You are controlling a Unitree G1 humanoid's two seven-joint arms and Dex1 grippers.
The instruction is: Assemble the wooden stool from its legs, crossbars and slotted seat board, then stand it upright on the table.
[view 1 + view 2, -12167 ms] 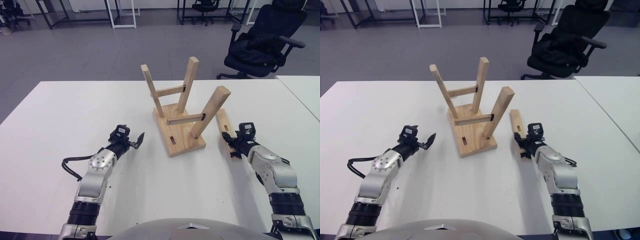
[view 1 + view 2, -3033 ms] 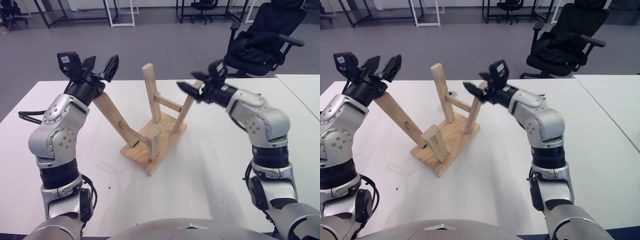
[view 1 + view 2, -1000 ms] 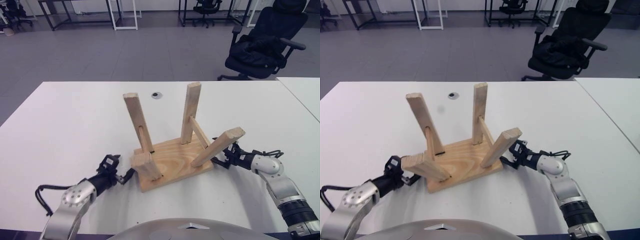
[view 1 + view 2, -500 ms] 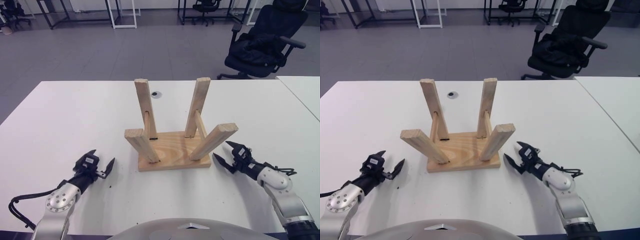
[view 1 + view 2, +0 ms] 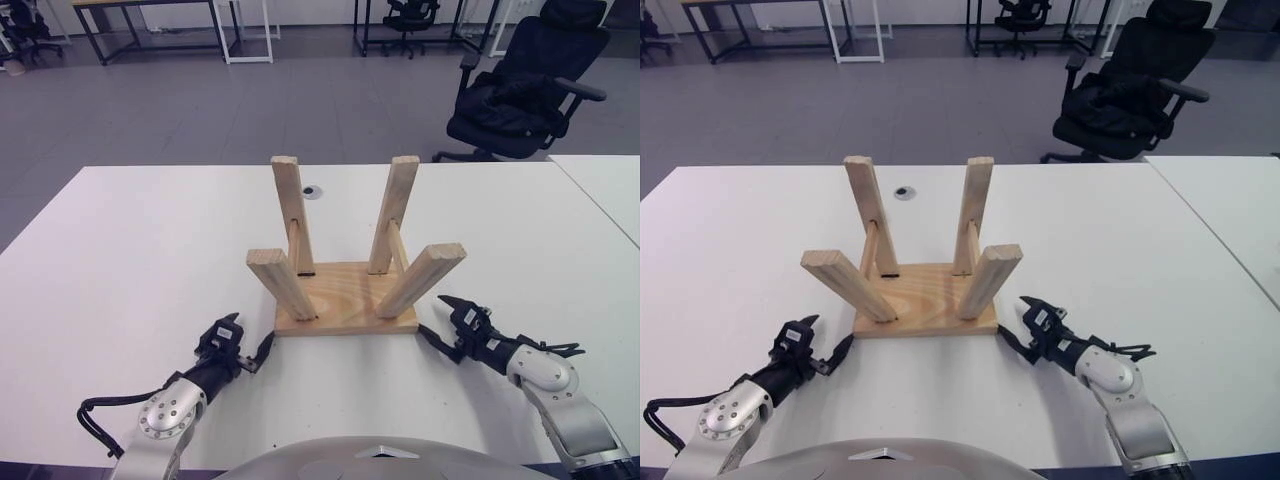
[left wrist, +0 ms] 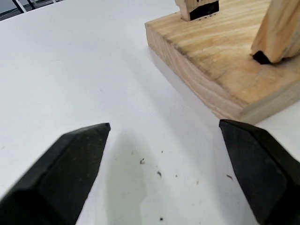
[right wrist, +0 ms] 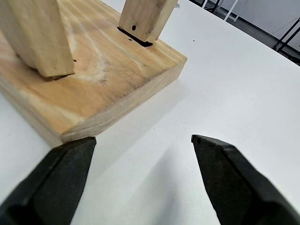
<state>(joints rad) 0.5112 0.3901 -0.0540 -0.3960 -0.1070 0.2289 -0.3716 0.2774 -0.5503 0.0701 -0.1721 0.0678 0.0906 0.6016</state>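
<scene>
Your left pincer (image 5: 247, 338) gapes wide, empty, low beside the stool (image 5: 350, 285) at its near left corner; your right pincer (image 5: 440, 320) matches it at the near right. The pale-wood stool sits upside down on the tabletop (image 5: 120, 250), seat board (image 5: 345, 305) flat, four legs (image 5: 290, 210) up. Wrist cameras catch dark slot gaps (image 7: 135, 36) around the leg bases.

Eye views are looking forward and down over the whole tabletop (image 5: 120, 230); wrist views are closely facing opposite ends of the seat board (image 6: 225, 51).
</scene>
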